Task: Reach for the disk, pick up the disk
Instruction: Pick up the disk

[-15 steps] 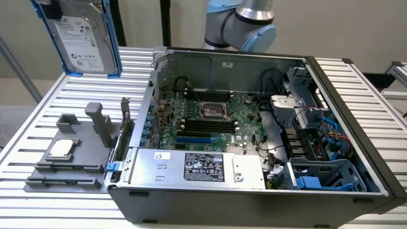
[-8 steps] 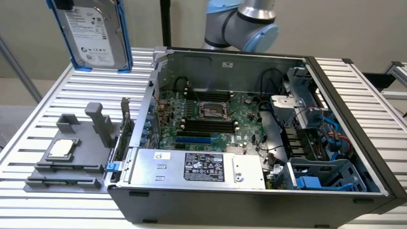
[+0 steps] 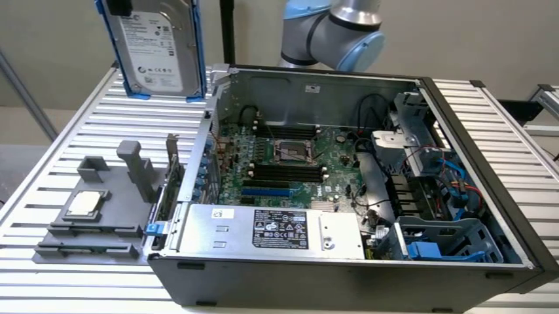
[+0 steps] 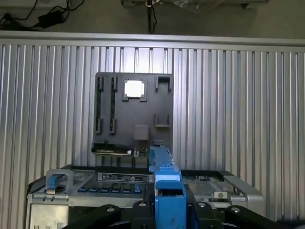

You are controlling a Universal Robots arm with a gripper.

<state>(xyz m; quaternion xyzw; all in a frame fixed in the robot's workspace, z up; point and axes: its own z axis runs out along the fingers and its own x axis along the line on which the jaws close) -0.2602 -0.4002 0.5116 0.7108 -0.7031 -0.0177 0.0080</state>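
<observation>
Tabletop (image 3: 70,137) slats carried the open case (image 3: 349,281), and the arm (image 3: 336,29) stood behind its far wall. The disk (image 3: 157,49) hung upright in the air over the tabletop, beside the case's corner on the exterior view's left, label facing that camera. The wrist view gave its blue edge clamped in the claw (image 4: 169,214), with the tray (image 4: 143,109) and chip (image 4: 134,88) down on the tabletop.

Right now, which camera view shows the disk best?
The exterior view: the disk stands upright there with its labelled face and blue bracket toward the camera, though its top is cut off. The wrist view shows the disk edge-on, as a narrow blue strip, with no label visible.
</observation>
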